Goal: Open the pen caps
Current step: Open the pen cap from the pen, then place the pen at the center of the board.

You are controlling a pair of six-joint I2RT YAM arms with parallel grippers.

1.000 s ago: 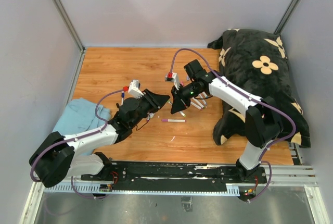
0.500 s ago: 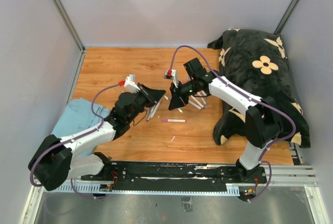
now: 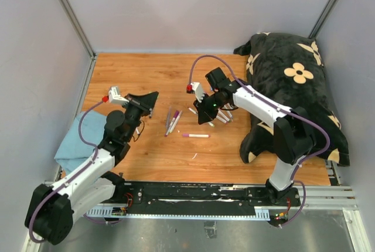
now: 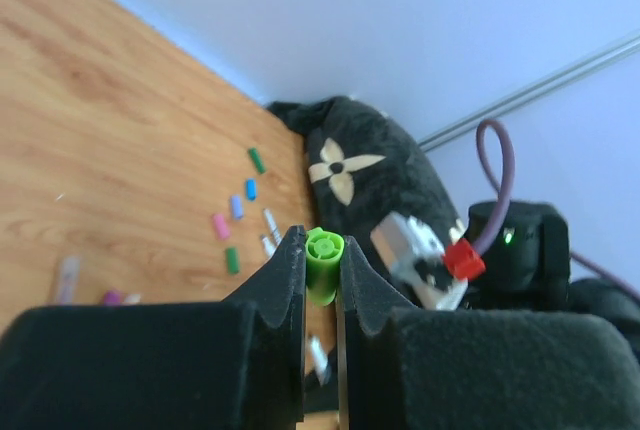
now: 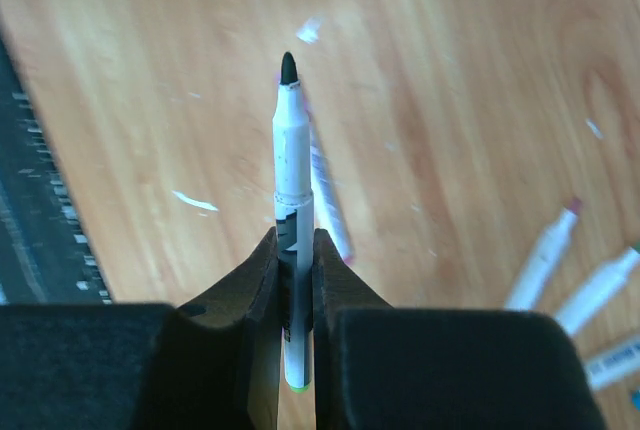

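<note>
On the bench (image 3: 135, 70) the biggest change is in the left arm (image 3: 88, 167). One second ago it reached to the middle and its pincer was just beside the right one. Now it has swung away to the left side, near the blue cloth (image 3: 79, 140), and the two pincers are well apart. The right arm has moved very little and remains near the black cushion (image 3: 293, 88).

I judge from this that the pull is done and one pen is now open. What seems to be left is to put down both parts and take the next pen, because some pens (image 3: 171, 121) on the bench seem to have their caps still on.

The left pincer (image 4: 322, 248) is clenched on a green cap (image 4: 323, 268), which is held above the bench. The right pincer (image 5: 295, 245) is clenched on the pen (image 5: 292, 150), low on its white barrel, also above the bench.

The pen's black tip (image 5: 289, 68) is bare and points away from the pincer. The green cap is a short plastic cylinder. Its closed end looks at the camera, with small ribs inside. Some loose caps (image 4: 236, 207) in green, blue and pink lie on the bench before the cushion.
</note>
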